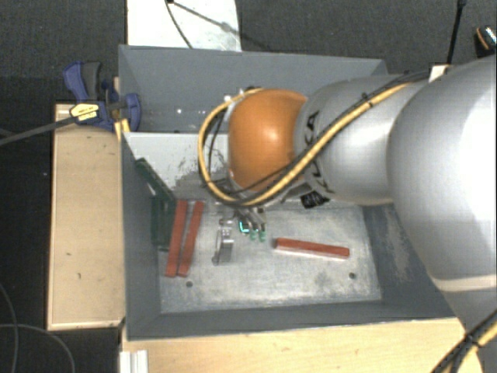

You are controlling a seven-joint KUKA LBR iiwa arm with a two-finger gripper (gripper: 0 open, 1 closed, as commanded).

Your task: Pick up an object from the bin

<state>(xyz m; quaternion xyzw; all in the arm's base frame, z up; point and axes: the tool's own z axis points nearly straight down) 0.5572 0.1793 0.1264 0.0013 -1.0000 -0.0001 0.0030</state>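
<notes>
tool [247,225] over bin [256,84] centre, width we cannot tell | grey piece [224,251] at its 7 o'clock | red bar [311,249] at 4 o'clock, flat and apart, so reachable from above, we judge

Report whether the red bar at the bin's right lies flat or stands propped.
Flat. The red bar lies lengthwise on the bin floor, clear of every wall.

A small grey piece [224,249], metal by the look of it, lies near the middle of the bin [272,286] floor; its shape is hard to make out, perhaps a short clip. To its right a flat red-brown stick [311,249] lies nearly level across the floor. By the left wall two red-brown sticks [183,238] lie side by side, with a dark green bar [160,217] just beside them.
</notes>
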